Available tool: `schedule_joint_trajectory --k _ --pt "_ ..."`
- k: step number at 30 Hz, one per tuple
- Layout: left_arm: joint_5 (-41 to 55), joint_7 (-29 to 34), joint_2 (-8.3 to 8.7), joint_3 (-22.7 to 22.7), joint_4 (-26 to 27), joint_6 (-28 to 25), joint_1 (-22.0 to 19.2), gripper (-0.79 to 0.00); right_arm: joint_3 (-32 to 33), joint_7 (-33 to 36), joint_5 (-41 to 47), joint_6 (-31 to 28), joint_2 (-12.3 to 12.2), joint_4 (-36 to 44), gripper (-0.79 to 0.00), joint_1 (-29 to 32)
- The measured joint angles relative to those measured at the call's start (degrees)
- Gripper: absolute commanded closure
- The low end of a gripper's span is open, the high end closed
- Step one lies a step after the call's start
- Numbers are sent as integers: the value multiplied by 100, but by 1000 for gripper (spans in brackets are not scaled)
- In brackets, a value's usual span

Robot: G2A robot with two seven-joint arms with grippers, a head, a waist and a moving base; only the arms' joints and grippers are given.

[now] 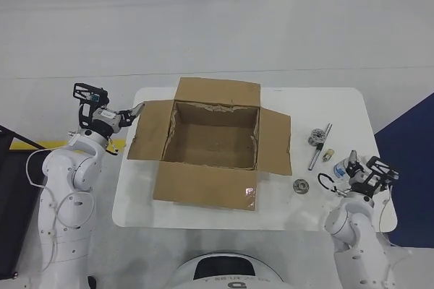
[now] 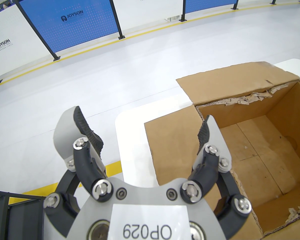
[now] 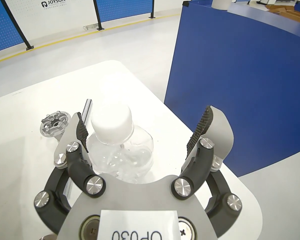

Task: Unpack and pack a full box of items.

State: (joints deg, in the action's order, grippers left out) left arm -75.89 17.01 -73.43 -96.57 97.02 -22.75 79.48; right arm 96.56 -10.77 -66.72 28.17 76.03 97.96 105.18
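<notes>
My open right gripper (image 3: 144, 111) straddles a clear white-capped plastic bottle (image 3: 111, 121); my left gripper (image 2: 142, 116), open and empty, hovers beside a brown cardboard box (image 2: 170, 151).

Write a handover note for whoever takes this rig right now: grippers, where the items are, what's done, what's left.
Left gripper: open, empty, at the box's left flap.
Right gripper: open, straddling the clear bottle, not closed on it.
Box: flaps open, mid-table, looks empty inside.
To the right of the box, besides the bottle: flanged metal part, rod, small brass piece, metal ring.
Done: unpacking appears finished.
Left: pack everything back, probably the bottle first.
</notes>
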Motion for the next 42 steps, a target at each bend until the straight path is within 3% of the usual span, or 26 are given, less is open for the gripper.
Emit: schedule_joint_trajectory --k 1,2,4,5,10,20,42 --pt "0 0 0 0 0 0 0 -785 17 34 13 -50 1 20 -588 18" --pt "0 0 0 0 0 0 0 -785 34 64 23 -125 2 46 -385 46" --pt "0 0 0 0 0 0 0 -785 50 94 7 -256 3 83 -314 108" --pt "0 0 0 0 0 0 0 -785 54 106 -5 -294 5 93 -234 128" --pt "0 0 0 0 0 0 0 -785 41 218 -73 -423 17 97 0 135" --pt "0 0 0 0 0 0 0 -785 96 362 -136 -670 35 206 0 237" --pt "0 0 0 0 0 0 0 -785 298 -752 220 -1053 167 1340 0 1216"
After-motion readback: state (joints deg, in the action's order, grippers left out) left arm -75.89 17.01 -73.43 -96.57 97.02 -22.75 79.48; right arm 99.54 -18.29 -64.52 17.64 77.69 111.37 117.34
